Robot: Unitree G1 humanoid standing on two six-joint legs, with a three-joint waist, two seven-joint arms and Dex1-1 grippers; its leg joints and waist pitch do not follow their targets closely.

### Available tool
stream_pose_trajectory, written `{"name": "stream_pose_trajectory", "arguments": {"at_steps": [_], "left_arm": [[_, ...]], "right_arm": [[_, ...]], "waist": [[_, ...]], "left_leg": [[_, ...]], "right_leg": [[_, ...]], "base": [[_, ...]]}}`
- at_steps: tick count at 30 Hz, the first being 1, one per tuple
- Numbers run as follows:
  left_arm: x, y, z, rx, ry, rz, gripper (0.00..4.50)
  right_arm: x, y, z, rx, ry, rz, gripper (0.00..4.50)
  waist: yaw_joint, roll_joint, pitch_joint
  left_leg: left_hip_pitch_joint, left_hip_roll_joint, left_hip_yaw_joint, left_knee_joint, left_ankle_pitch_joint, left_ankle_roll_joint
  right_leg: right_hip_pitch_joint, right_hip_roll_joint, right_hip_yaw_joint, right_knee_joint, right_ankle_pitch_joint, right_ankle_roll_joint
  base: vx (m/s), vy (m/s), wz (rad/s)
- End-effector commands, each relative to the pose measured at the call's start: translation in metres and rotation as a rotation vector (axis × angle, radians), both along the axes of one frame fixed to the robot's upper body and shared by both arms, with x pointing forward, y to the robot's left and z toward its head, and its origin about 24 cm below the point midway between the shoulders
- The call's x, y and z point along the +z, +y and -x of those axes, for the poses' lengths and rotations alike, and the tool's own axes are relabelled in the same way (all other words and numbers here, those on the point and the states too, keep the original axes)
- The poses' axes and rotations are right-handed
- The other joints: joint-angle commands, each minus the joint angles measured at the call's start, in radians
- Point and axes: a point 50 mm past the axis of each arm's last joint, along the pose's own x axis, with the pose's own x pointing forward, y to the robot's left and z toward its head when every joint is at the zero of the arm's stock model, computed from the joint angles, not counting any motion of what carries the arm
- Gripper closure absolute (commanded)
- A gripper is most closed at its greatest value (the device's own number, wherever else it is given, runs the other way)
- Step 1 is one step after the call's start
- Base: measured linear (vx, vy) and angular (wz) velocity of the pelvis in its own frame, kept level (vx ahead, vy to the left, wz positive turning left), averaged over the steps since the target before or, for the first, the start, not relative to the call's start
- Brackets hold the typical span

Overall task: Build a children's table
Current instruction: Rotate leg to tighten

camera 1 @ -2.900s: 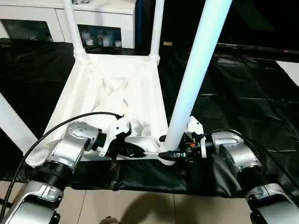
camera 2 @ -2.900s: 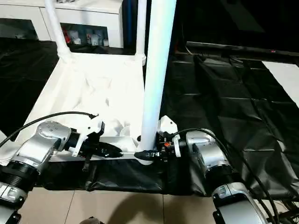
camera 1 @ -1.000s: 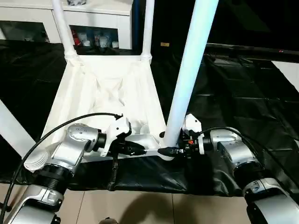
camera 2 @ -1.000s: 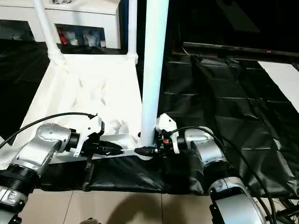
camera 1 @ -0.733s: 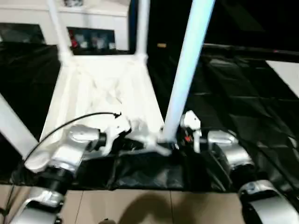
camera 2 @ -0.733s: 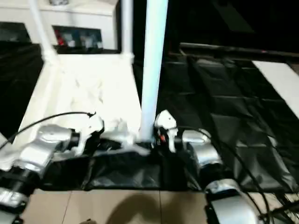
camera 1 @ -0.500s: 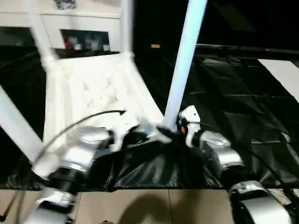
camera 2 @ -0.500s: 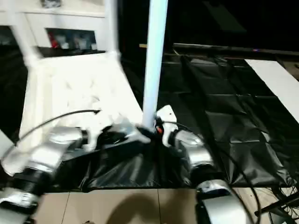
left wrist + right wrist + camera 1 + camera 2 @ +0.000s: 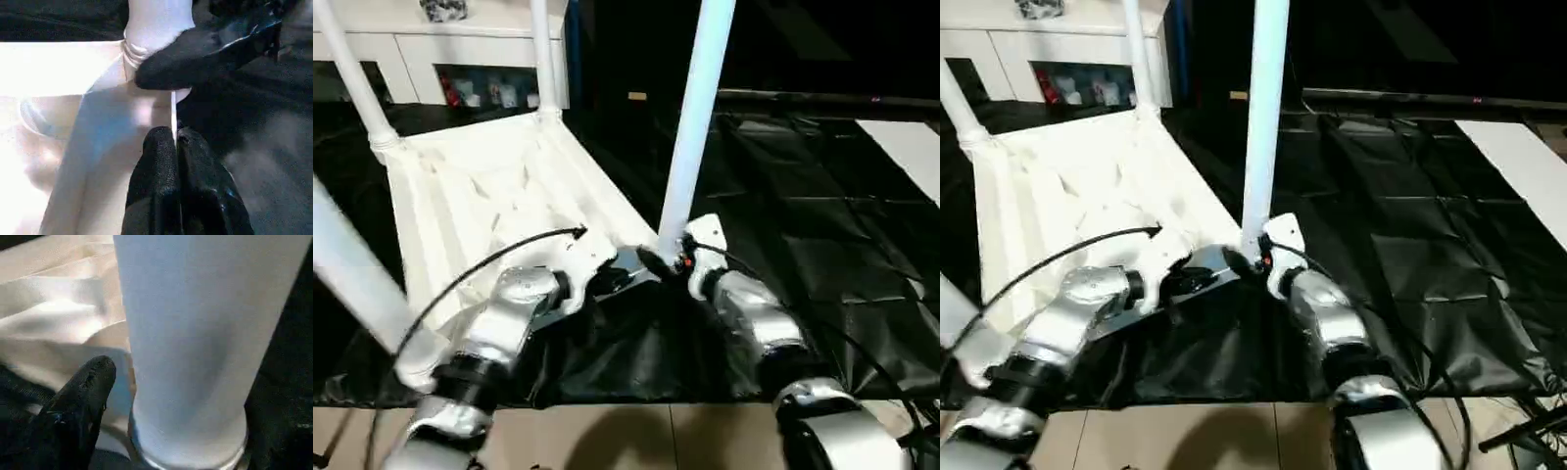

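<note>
The children's table lies upside down on the black-covered work table; its white top [image 9: 489, 186] faces me with legs standing up. The near right leg [image 9: 690, 127] rises from its corner socket, two far legs [image 9: 352, 78] [image 9: 543, 59] stand behind, and a fourth [image 9: 352, 274] slants at the near left. My left gripper [image 9: 175, 134] is shut on the thin front rim of the top, just left of that socket. My right gripper [image 9: 661, 262] stands open around the near right leg's base; one finger [image 9: 85, 391] sits a little off the leg, the other is hidden behind it.
The black cover [image 9: 822, 215] stretches wide to the right of the white table. A white cabinet [image 9: 440, 49] stands behind. The work table's front edge runs just under my forearms, with tiled floor [image 9: 636, 441] below. A white board [image 9: 911, 142] lies at the far right.
The white table has swung, its far end moving to the left while the near right corner moved forward with both grippers. My right gripper has loosened off the leg.
</note>
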Motion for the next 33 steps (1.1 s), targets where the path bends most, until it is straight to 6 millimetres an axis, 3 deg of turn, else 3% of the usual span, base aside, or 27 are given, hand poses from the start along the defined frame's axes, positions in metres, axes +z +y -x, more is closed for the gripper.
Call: {"name": "stream_pose_trajectory", "arguments": {"at_steps": [1,4,8,9,10,22,26,29,30,32,33], "left_arm": [[0.006,-0.027,0.011,-0.19,-0.005,0.082,4.5],[0.007,-0.015,0.008,-0.205,-0.008,0.054,4.5],[0.011,-0.004,0.01,-0.263,0.03,0.044,4.5],[0.012,-0.001,0.01,-0.28,0.041,0.047,4.5],[0.015,0.003,0.011,-0.306,0.063,0.047,4.5],[0.016,0.016,0.019,-0.396,0.14,0.028,4.5],[0.016,0.015,0.016,-0.359,0.12,0.026,4.5],[0.016,0.013,0.01,-0.291,0.088,0.03,4.5],[0.015,0.01,0.005,-0.225,0.062,0.03,4.5],[0.016,0.005,0.0,-0.158,0.036,0.036,4.5],[0.017,0.002,-0.003,-0.119,0.018,0.046,4.5]], "right_arm": [[0.0,0.031,0.017,0.312,0.016,-0.018,0.46],[0.002,0.02,0.024,0.466,0.055,-0.033,0.46],[0.003,0.009,0.029,0.59,0.092,-0.008,0.68],[0.003,0.008,0.031,0.62,0.101,-0.001,0.68],[0.003,0.006,0.033,0.661,0.113,0.011,0.68],[-0.003,0.003,0.049,0.822,0.162,0.069,1.78],[-0.003,0.005,0.048,0.787,0.148,0.05,1.89],[-0.004,0.01,0.042,0.691,0.121,0.031,1.91],[-0.006,0.015,0.035,0.568,0.099,0.031,1.91],[-0.008,0.021,0.027,0.434,0.084,0.021,1.93],[-0.009,0.025,0.023,0.35,0.086,0.017,1.93]], "waist": [[0.006,-0.002,-0.053],[0.013,-0.005,-0.052],[0.029,-0.002,-0.053],[0.031,-0.007,-0.051],[0.034,-0.006,-0.051],[0.037,-0.005,-0.051],[0.036,-0.004,-0.051],[0.036,-0.003,-0.05],[0.034,-0.002,-0.049],[0.022,-0.004,-0.037],[0.02,-0.006,-0.038]], "left_leg": [[-0.01,0.026,-0.001,-0.056,-0.211,0.074],[-0.007,0.028,0.002,-0.055,-0.2,0.082],[-0.01,0.032,0.004,-0.053,-0.189,0.081],[-0.009,0.032,0.004,-0.053,-0.191,0.078],[-0.009,0.033,0.003,-0.054,-0.191,0.074],[-0.009,0.033,0.001,-0.056,-0.193,0.054],[-0.01,0.032,0.0,-0.055,-0.192,0.05],[-0.008,0.031,0.0,-0.056,-0.208,0.044],[-0.009,0.032,-0.001,-0.057,-0.214,0.039],[0.004,0.025,-0.009,-0.064,-0.315,0.002],[0.004,0.025,-0.012,-0.065,-0.323,-0.004]], "right_leg": [[0.051,-0.068,0.054,-0.073,-0.259,-0.176],[0.053,-0.065,0.052,-0.071,-0.236,-0.194],[0.053,-0.068,0.05,-0.065,-0.237,-0.197],[0.053,-0.069,0.05,-0.067,-0.249,-0.194],[0.052,-0.07,0.05,-0.066,-0.26,-0.19],[0.052,-0.072,0.05,-0.068,-0.281,-0.178],[0.053,-0.072,0.05,-0.067,-0.271,-0.183],[0.052,-0.072,0.05,-0.071,-0.297,-0.178],[0.051,-0.073,0.051,-0.072,-0.309,-0.175],[0.042,-0.077,0.046,-0.096,-0.506,-0.122],[0.045,-0.08,0.044,-0.098,-0.541,-0.106]], "base": [[0.0,0.0,0.0],[0.0,0.0,0.0],[0.0,0.0,0.0],[0.0,0.0,0.0],[0.0,0.0,0.0],[0.0,0.0,0.0],[0.0,0.0,0.0],[0.0,0.0,0.0],[0.0,0.0,0.0],[0.0,0.0,0.0],[0.0,0.0,0.0]]}}
